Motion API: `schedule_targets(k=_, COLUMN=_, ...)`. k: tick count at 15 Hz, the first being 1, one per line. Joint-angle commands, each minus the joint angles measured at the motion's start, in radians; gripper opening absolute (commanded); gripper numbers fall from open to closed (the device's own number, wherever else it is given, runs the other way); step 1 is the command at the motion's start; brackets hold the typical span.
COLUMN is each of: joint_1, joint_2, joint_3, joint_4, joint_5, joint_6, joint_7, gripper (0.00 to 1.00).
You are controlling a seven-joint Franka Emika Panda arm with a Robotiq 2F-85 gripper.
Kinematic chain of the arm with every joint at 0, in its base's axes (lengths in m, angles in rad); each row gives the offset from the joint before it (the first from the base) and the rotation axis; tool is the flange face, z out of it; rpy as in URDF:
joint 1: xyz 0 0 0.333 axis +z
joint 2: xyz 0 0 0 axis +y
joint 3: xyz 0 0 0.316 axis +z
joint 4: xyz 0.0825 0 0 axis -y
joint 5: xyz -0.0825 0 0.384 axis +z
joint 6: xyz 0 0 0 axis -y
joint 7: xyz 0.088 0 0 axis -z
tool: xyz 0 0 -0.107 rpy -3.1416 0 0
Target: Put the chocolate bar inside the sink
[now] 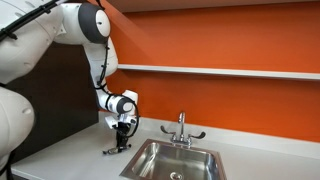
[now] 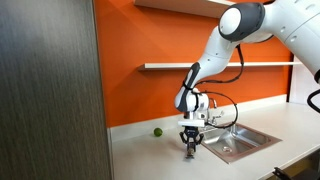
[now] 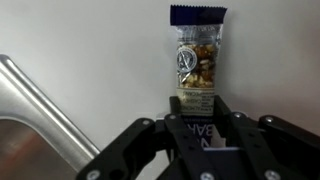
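Observation:
The chocolate bar (image 3: 197, 60) lies on the white counter; its wrapper has a dark end and a clear window showing nuts. In the wrist view its near end sits between my gripper's (image 3: 198, 118) two black fingers, which press against its sides. In both exterior views the gripper (image 1: 121, 143) (image 2: 190, 147) is down at the counter, just beside the sink (image 1: 150, 146) (image 2: 250, 138), a stainless steel basin. The bar shows as a small dark piece at the fingertips (image 1: 112, 150).
A chrome two-handled faucet (image 1: 182, 128) stands at the sink's back rim. A small green ball (image 2: 156, 131) lies on the counter by the orange wall. A shelf (image 1: 230, 71) runs along the wall above. A dark cabinet panel (image 2: 50, 90) stands nearby.

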Motion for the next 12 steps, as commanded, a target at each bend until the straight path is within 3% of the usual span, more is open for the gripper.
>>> schedule_targets(k=1, joint_1=-0.02, joint_2=-0.059, joint_3=-0.002, joint_4=-0.031, joint_5=-0.025, joint_6=-0.033, joint_7=-0.05, gripper=0.11)
schedule_targets(k=12, joint_1=-0.082, joint_2=-0.132, joint_3=-0.032, joint_4=-0.116, joint_5=-0.169, joint_6=-0.021, joint_7=-0.277, gripper=0.11)
